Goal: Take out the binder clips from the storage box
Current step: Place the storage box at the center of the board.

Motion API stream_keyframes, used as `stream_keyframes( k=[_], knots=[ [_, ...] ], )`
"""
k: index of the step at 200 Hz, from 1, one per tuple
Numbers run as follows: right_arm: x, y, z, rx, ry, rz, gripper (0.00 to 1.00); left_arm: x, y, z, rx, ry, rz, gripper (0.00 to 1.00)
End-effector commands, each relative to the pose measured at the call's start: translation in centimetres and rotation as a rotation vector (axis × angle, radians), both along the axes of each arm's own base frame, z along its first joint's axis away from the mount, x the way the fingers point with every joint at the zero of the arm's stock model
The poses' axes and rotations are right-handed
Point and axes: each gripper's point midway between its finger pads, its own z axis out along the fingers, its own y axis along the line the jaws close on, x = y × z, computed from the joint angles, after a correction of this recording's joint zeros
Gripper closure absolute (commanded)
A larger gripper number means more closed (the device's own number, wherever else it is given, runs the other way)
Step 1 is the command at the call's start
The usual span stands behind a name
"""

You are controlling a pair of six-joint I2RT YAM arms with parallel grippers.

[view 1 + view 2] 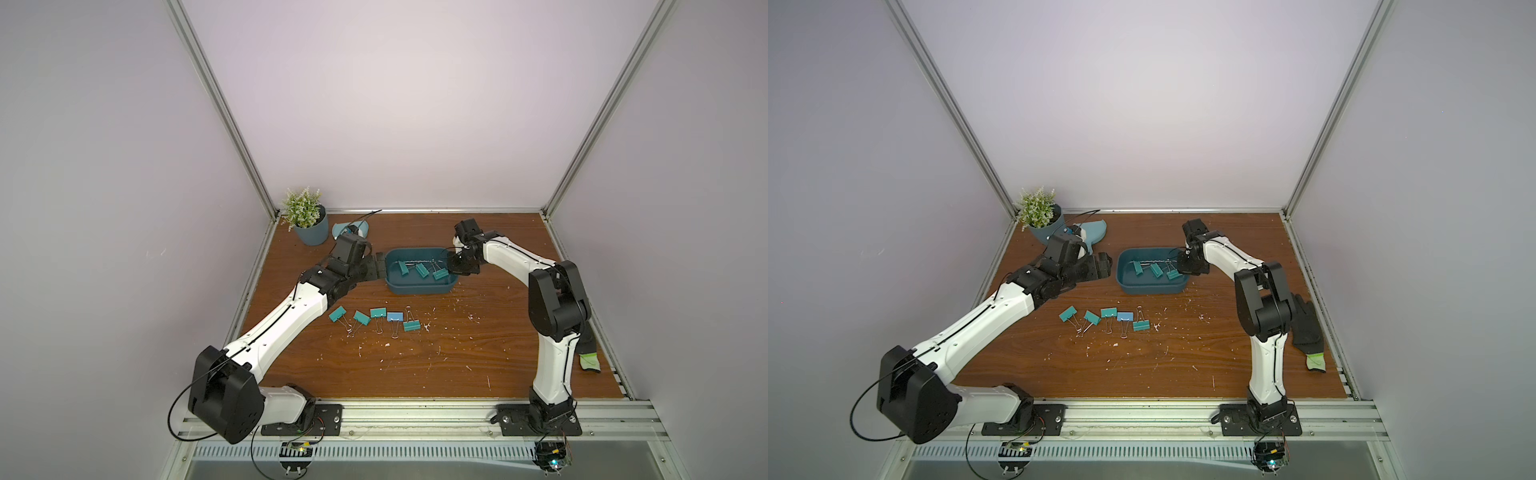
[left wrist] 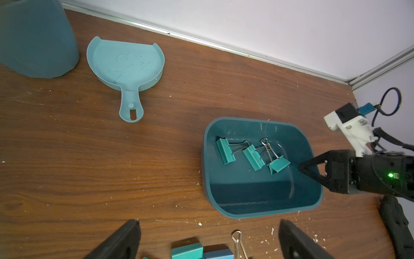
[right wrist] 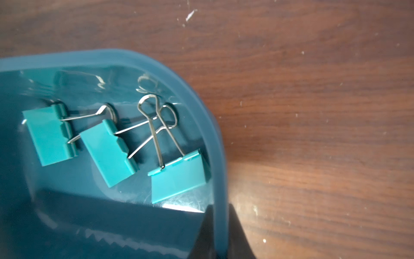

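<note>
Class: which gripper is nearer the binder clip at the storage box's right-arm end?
Right. The right gripper straddles the storage box wall beside that binder clip; the open left gripper sits outside the box's opposite end.

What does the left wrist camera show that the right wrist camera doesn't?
Only the left wrist: the dustpan, the plant pot and the right tool seen from outside. Only the right wrist: that tool's fingers on either side of the storage box wall. Both: three teal binder clips lying in the storage box.
</note>
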Motion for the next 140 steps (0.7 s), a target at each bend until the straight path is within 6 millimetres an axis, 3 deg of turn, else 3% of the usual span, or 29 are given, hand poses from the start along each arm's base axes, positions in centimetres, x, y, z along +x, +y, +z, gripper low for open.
stream_keyframes(
  k=[1,15,31,56,83,110,140],
  knots=[
    [0.6,0.5,0.7,-0.027,-0.062,0.019,0.65,0.5,0.0,0.5,-0.012,0.005,0.010,0.00],
    [0.5,0.4,1.3,-0.043,-0.079,0.016,0.48,0.7,-0.1,0.5,-0.009,0.007,0.009,0.00],
    [0.5,0.1,2.7,-0.077,-0.111,0.006,0.36,0.9,-0.1,0.6,-0.006,0.005,0.012,0.00],
    [0.8,0.4,5.9,-0.141,-0.199,0.003,0.31,1.2,0.0,0.6,0.004,0.002,0.021,0.00],
    [0.8,3.3,8.1,-0.156,-0.250,0.064,0.30,1.4,0.3,0.6,0.018,-0.005,0.038,0.01],
    [1.0,6.6,8.2,-0.188,-0.274,0.132,0.27,1.6,0.5,0.6,0.029,-0.010,0.045,0.00],
    [1.4,9.1,6.2,-0.179,-0.236,0.200,0.28,1.5,0.6,0.6,0.039,-0.010,0.046,0.00]
  ],
)
